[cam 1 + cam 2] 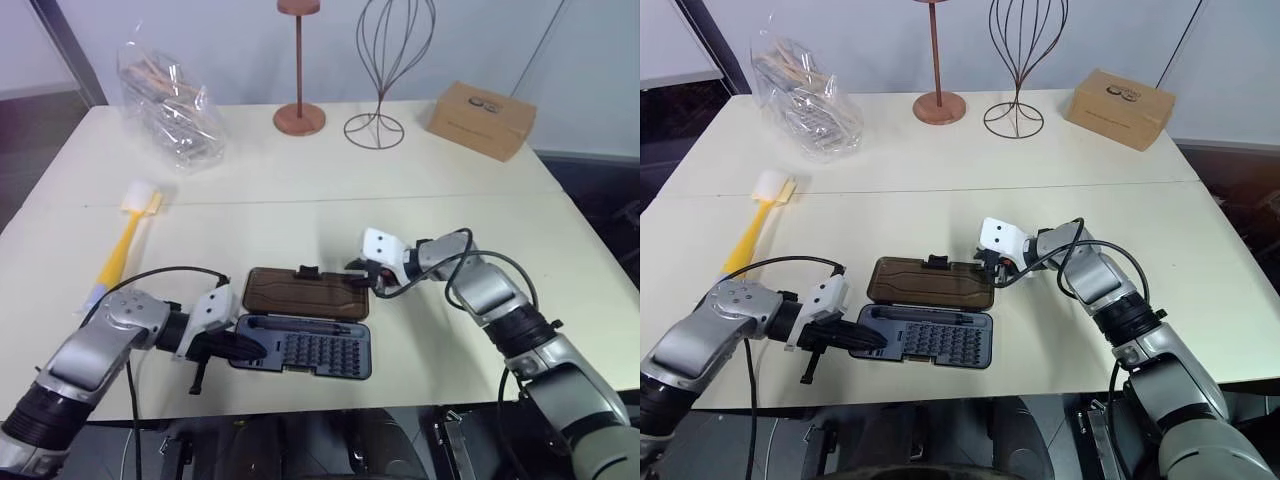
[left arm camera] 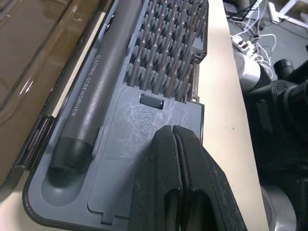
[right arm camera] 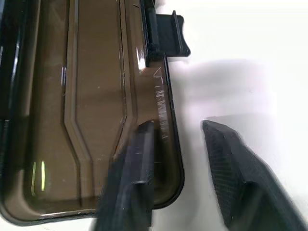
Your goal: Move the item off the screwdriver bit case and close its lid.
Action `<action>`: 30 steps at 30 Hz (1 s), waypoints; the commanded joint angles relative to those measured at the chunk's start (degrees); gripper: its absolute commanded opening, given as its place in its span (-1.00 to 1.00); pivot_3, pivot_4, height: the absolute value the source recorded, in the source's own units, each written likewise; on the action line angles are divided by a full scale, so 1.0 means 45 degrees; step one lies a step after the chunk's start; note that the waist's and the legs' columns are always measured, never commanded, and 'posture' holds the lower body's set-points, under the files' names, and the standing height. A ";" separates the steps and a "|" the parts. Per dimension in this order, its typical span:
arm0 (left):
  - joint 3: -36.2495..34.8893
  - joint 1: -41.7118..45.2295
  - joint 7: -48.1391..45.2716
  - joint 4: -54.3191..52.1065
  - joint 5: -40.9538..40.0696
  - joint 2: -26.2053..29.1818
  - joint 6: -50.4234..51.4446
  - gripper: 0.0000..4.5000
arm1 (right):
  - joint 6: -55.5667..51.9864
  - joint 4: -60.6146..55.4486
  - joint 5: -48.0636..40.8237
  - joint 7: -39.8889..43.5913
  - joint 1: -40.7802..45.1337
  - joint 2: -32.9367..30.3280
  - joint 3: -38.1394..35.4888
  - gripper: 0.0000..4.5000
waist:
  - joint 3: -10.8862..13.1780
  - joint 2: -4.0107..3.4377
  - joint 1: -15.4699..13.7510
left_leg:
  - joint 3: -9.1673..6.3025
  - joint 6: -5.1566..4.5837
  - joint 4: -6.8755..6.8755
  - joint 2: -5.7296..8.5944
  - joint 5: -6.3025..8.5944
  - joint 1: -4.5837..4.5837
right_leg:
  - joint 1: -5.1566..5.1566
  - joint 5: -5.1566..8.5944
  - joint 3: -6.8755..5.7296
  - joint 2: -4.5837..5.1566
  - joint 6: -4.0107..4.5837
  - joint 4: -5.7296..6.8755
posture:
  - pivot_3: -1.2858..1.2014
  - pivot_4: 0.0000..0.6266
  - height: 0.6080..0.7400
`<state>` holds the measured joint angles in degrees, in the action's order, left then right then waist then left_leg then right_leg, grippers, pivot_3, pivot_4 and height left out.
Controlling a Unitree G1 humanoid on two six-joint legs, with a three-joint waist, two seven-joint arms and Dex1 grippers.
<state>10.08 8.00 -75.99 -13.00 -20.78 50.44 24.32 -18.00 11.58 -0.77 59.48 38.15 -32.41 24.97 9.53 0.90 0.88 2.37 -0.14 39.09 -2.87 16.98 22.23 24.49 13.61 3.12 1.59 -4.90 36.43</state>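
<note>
Far left, at about nine o'clock on the table (image 1: 420, 190), the yellow-handled brush (image 1: 125, 243) lies flat, white head pointing away toward the far edge, well clear of the screwdriver bit case (image 1: 300, 345). Behind it, around eleven o'clock, a crinkled clear plastic bag (image 1: 170, 105) sits near the back edge.

Now the left end effector (image 1: 240, 347): fingers pressed tightly together, no gap between them, nothing held. Its tips rest on the bare left end of the dark grey tray. The left wrist view shows it well: black fingers (image 2: 192, 173) over scratched grey plastic, and alongside them a grey tool lying in its slot, lettered "ELECTRIC SCREWDRIVER" (image 2: 91, 91). Beyond it, rows of small bits stand in the tray.

Centre: the case lies open at six o'clock, near the front edge. The smoky-brown lid (image 1: 300, 293) is folded back flat on the table behind the tray, with its black latch tab (image 1: 307, 271) on the far edge.

Moving right, the right end effector (image 1: 365, 277) is at the lid's right-hand end. In the right wrist view one finger (image 3: 134, 163) lies over the lid's corner, the other off it above bare table, with a clear gap between them and the lid's rim in that gap; I cannot tell whether they grip it.

At the back, twelve o'clock, a terracotta-coloured stand (image 1: 299, 118) and a wire stand (image 1: 376, 128); at one o'clock a tan cardboard box (image 1: 480, 120) with a small dark mark, unreadable.
</note>
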 commanded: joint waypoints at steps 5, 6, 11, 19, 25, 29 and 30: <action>0.0541 -0.0721 0.0334 0.0812 0.0634 0.0024 -0.0050 -1.00 | 0.0726 -0.0105 0.0898 0.0182 -0.0134 0.0086 0.0229 -0.98 | -0.0066 -0.0063 0.0014 | 0.0006 0.0000 -0.0018 -0.0003 0.0000 -0.0040 | -0.0026 0.0009 0.0001 -0.0002 0.0014 0.0001 | 0.03 -0.52 0.95; 0.0547 -0.0718 0.0357 0.0828 0.0598 0.0003 -0.0002 -1.00 | 0.0831 -0.0241 0.0988 0.0157 -0.0172 0.0075 0.0229 -0.98 | -0.0069 -0.0069 0.0014 | 0.0009 -0.0001 -0.0019 -0.0003 0.0001 -0.0040 | -0.0026 0.0010 0.0002 -0.0001 0.0015 0.0000 | 0.03 -0.52 0.95; 0.0624 -0.0717 0.0526 0.0833 0.0456 -0.0241 0.0290 -1.00 | 0.1516 -0.1567 0.1962 -0.0636 -0.0459 -0.0157 0.0079 -0.98 | -0.0083 -0.0093 0.0009 | 0.0011 -0.0001 -0.0021 -0.0003 0.0001 -0.0041 | -0.0025 0.0011 0.0003 -0.0001 0.0016 0.0001 | 0.03 -0.52 0.95; -0.0489 -0.0341 0.1498 -0.0820 -0.1598 -0.0801 0.2684 -1.00 | 0.0811 -0.6501 0.3713 -0.1760 -0.1982 -0.1205 -0.0763 -0.98 | -0.0080 -0.0091 -0.0011 | 0.0010 -0.0001 -0.0021 -0.0003 0.0001 -0.0013 | 0.0005 0.0012 0.0006 -0.0002 0.0015 0.0002 | 0.03 -0.52 0.95; -0.1157 -0.0145 0.2038 -0.2226 -0.2634 -0.0617 0.3895 -1.00 | 0.0686 -0.7572 0.4215 -0.2137 -0.2360 -0.1194 -0.0911 -0.98 | -0.0064 -0.0068 -0.0002 | 0.0004 0.0000 -0.0015 -0.0002 0.0000 0.0012 | 0.0027 0.0012 0.0005 -0.0003 0.0015 0.0002 | 0.03 -0.52 0.95; -0.2972 0.0187 0.1828 -0.3492 -0.5371 -0.0188 0.5429 -1.00 | 0.0922 -0.7344 0.4276 -0.2126 -0.2535 -0.1304 -0.0866 -0.98 | -0.0035 -0.0022 -0.0003 | 0.0002 0.0000 -0.0016 -0.0003 0.0000 0.0027 | 0.0041 0.0013 0.0005 -0.0002 0.0017 0.0001 | 0.03 -0.52 0.95; -0.3600 0.0493 0.1874 -0.3488 -0.6337 -0.0054 0.6026 -1.00 | 0.0985 -0.7271 0.4283 -0.2131 -0.2561 -0.1329 -0.0864 -0.98 | -0.0032 -0.0020 -0.0005 | -0.0001 0.0000 -0.0015 -0.0004 0.0000 0.0030 | 0.0043 0.0013 0.0004 -0.0002 0.0017 0.0001 | 0.03 -0.52 0.95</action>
<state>-1.29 8.60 -67.38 -26.23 -43.10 49.13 48.59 -14.55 -20.04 17.96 50.29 26.65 -37.86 22.51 9.39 0.81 0.86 2.36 -0.14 39.02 -2.88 16.98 22.36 24.68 13.67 3.14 1.58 -4.82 36.44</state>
